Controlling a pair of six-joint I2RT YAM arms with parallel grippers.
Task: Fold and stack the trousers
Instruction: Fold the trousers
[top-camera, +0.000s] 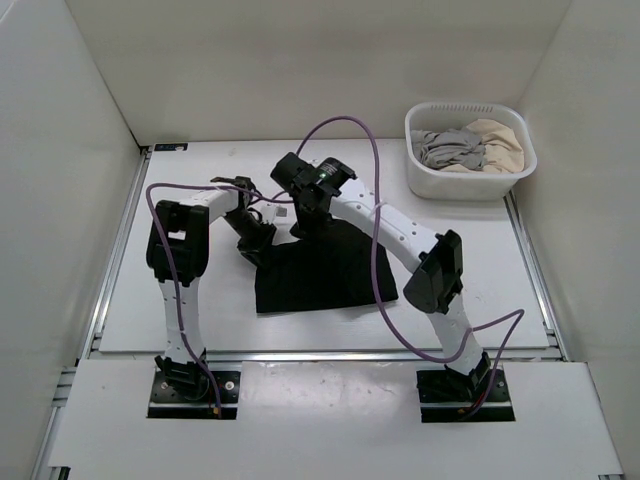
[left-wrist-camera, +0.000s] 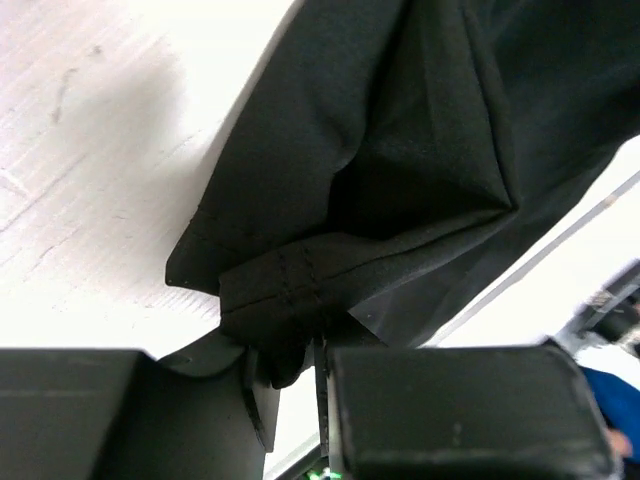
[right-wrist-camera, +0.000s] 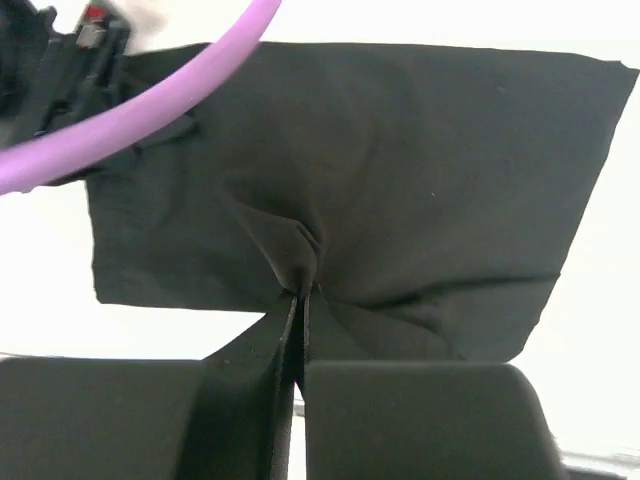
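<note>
Left hand: pinched narrow on a hemmed corner of the trousers, well left of the white basket.
Trousers: black, folded, partly lifted off the tabletop, left of the basket and nearer than it.
Right hand: clamped on a pucker of trouser cloth, left of the basket.
Basket: holds a grey garment and a beige garment.

The trousers lie at the middle of the table, between the two arms. The left gripper sits at their far left corner, the right gripper on their far edge just beside it. A basket stands at the table's far right corner, garments inside it.
</note>
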